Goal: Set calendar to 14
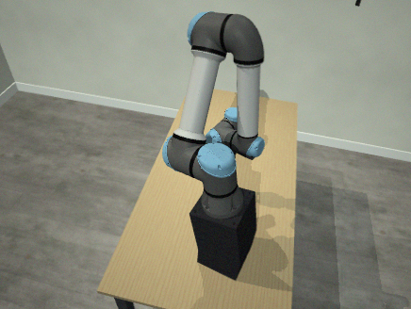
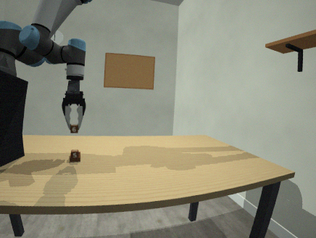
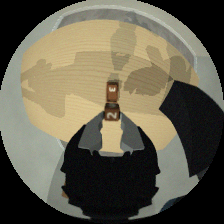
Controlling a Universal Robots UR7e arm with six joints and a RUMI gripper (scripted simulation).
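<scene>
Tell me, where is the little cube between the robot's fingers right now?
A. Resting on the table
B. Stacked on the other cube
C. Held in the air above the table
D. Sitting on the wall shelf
C: the gripper is shut on a small brown cube hanging well above the table, apart from the other cube lying below it.

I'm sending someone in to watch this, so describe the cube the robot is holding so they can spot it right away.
Start at the long wooden table and find the arm's gripper hanging above its left end. Pinched between its fingertips, in the air, is a small brown cube showing a white 6 toward the exterior camera. Its only lookalike, the cube marked 5, sits on the table below.
</scene>
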